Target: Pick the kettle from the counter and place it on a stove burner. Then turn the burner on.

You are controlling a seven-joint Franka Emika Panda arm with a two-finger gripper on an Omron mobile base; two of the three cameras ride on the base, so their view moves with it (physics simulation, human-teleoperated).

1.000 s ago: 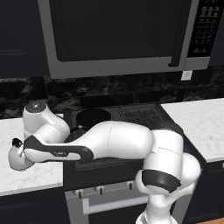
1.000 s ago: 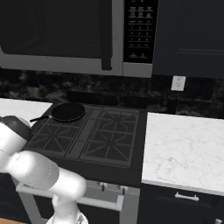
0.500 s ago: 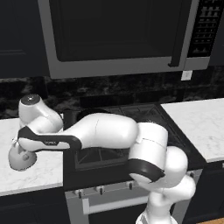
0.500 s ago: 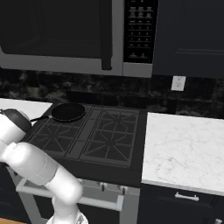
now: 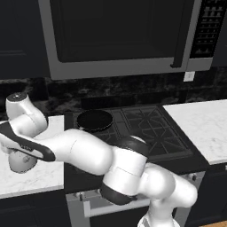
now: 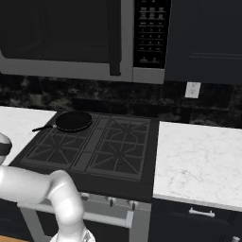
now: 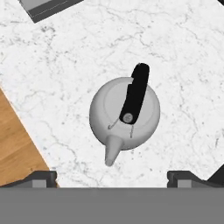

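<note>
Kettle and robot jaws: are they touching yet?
Apart. In the hand view the kettle sits alone on the counter, and the open gripper has its jaws spread far out to either side with bare marble between.

Light is even and soft, with no clear source. The counter (image 7: 183,57) in the hand view is the brightest surface, its grey veins crisp and not washed out. The kettle (image 7: 124,114) reads pale grey with gentle shading round its dome and casts almost no shadow on the slab. In both base views the upper half is dim: the microwave (image 5: 119,37) and cabinets sink into near black, detail hard to read. The stove (image 6: 90,149) is dark, though its grate lines stay legible. The arm (image 5: 84,155) shows smooth highlights and soft shading beneath. Edges look slightly jagged and coarse. There is no motion blur, glare or visible lens bending.
</note>
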